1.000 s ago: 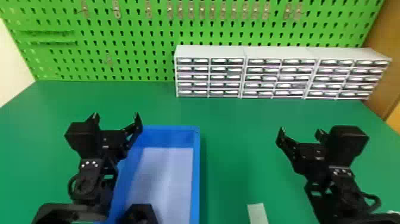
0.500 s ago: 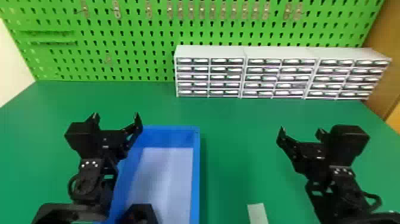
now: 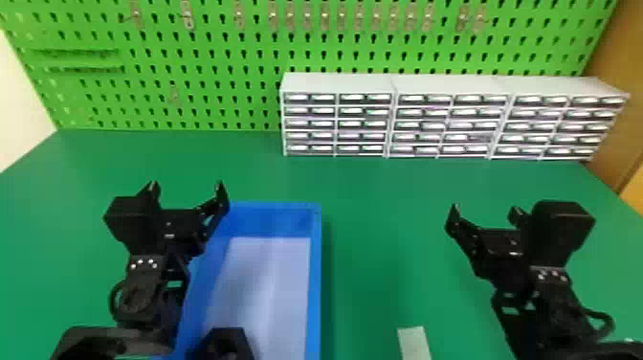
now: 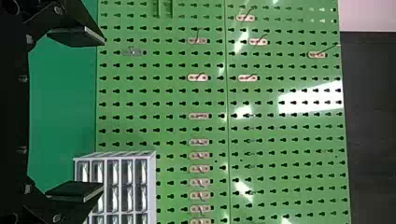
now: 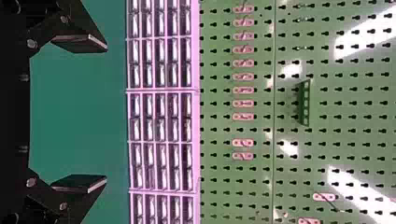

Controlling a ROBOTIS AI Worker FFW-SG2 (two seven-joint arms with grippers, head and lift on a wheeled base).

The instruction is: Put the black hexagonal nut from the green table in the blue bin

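Left gripper at the head view's left, above the green table, fingers spread wide, nothing between them in the left wrist view. Its inner finger overlaps the far left corner of the blue bin. Green pegboard upright behind, running across the back.

Bin next: blue walls, paler floor. Black hexagonal nut low against the bin's near part, just right of the left arm, hole visible, cut by the bottom edge; cannot tell whether it touches the bin floor.

Right of the bin, apart from it, a pale flat strip on the table, also cut by the bottom edge. Farther back, grey drawer units side by side before the pegboard.

Right gripper over the table, well apart from the bin; fingers wide open, gap empty.
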